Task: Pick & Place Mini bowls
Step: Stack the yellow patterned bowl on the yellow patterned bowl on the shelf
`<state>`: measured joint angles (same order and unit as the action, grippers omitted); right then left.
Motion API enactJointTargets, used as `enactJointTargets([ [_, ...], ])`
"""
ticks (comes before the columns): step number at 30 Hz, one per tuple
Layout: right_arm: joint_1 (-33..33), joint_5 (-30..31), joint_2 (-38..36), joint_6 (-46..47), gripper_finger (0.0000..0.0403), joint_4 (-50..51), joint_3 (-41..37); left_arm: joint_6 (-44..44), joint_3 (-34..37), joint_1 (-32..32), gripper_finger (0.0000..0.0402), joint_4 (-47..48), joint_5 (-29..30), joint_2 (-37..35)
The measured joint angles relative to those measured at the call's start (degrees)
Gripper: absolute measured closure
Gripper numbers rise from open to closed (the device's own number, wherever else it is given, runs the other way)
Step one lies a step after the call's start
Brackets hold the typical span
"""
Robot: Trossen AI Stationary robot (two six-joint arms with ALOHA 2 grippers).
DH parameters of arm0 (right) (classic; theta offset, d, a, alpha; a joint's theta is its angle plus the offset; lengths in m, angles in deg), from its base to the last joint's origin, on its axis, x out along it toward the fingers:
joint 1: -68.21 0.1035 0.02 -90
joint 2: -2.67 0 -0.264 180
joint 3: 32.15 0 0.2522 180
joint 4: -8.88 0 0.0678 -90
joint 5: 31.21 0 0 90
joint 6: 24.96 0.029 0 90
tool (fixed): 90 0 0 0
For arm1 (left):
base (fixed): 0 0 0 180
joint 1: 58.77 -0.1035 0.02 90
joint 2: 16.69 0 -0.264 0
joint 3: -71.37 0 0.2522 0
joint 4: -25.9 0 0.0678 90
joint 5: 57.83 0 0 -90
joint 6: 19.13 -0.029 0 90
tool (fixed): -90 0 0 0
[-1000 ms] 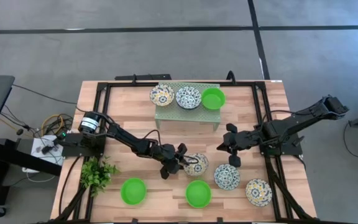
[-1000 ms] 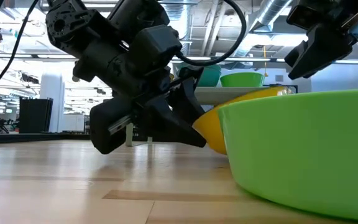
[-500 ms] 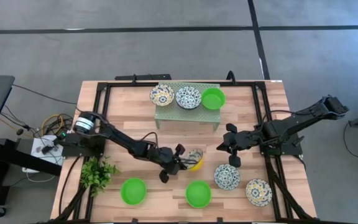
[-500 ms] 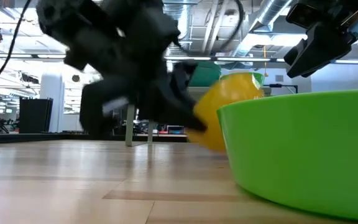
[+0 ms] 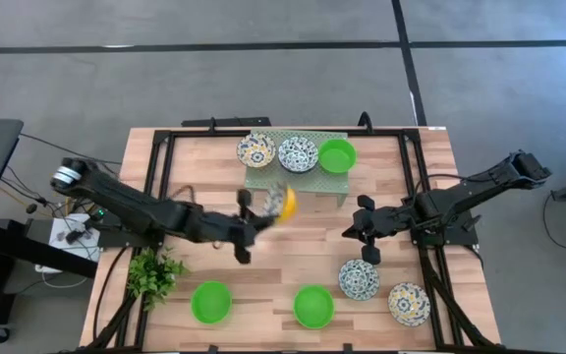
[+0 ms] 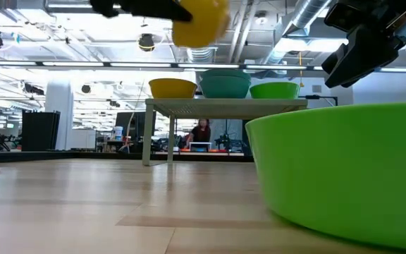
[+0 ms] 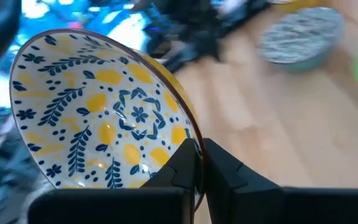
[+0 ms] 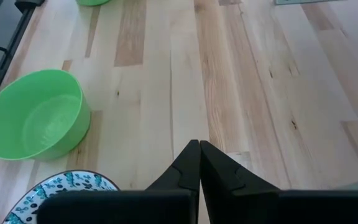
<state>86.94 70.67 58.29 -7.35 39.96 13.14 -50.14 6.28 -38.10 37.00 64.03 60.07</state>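
Note:
My left gripper (image 5: 255,222) is shut on a mini bowl (image 5: 282,204), yellow outside and blue-and-yellow patterned inside (image 7: 98,112). It hangs in the air near the front of the pale green rack (image 5: 296,175). Three bowls stand on the rack: two patterned (image 5: 255,150) (image 5: 298,153) and a green one (image 5: 337,155). On the table rest two green bowls (image 5: 211,302) (image 5: 313,306) and two patterned ones (image 5: 359,279) (image 5: 408,304). My right gripper (image 5: 365,232) hovers shut at mid-right, holding nothing. My left gripper pinches the bowl's rim (image 7: 191,144), one finger inside the bowl and one outside. The bowl is lifted clear of the table (image 6: 201,21) and tipped on its side, so its patterned inside faces the wrist camera.
A small leafy plant (image 5: 155,273) stands near the front left. A black frame (image 5: 165,147) borders the wooden table. One green bowl (image 6: 344,169) fills the right of the low view. Bare wood lies between the rack and the front bowls.
My left gripper has shut on the rim of the yellow-backed bowl, which stood left of the two patterned bowls at the front. It has lifted the bowl clear and carried it up and toward the far edge, near the rack. The bowl has tipped onto its side.

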Motion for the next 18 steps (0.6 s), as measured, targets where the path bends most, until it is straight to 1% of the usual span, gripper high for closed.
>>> enactJointTargets([
  [5,0.0,0.0,0.0,-0.1,0.0401,-0.1,0.0,-0.2,0.0,-2.0,0.0389,8.1,10.2,-8.1],
  [7,0.0,0.0,0.0,-0.1,0.0401,-0.2,0.0,-0.2,0.0,-3.9,0.0389,12.2,12.3,-10.2],
  [9,0.0,0.0,0.0,-0.1,0.0401,-0.2,0.0,0.1,0.0,-6.7,0.0390,14.7,12.3,-11.2],
  [13,0.0,0.0,0.0,-0.1,0.0401,-0.2,0.0,-0.4,0.0,-13.6,0.0389,17.4,11.6,-11.0],
  [16,0.0,0.0,0.0,-0.1,0.0401,-0.3,0.0,-0.2,0.0,-19.2,0.0389,20.9,7.5,-10.6],
  [18,0.0,0.1,0.0,-0.1,0.0401,-0.2,0.0,-0.2,0.0,-21.7,0.0389,21.7,4.8,-10.3],
])
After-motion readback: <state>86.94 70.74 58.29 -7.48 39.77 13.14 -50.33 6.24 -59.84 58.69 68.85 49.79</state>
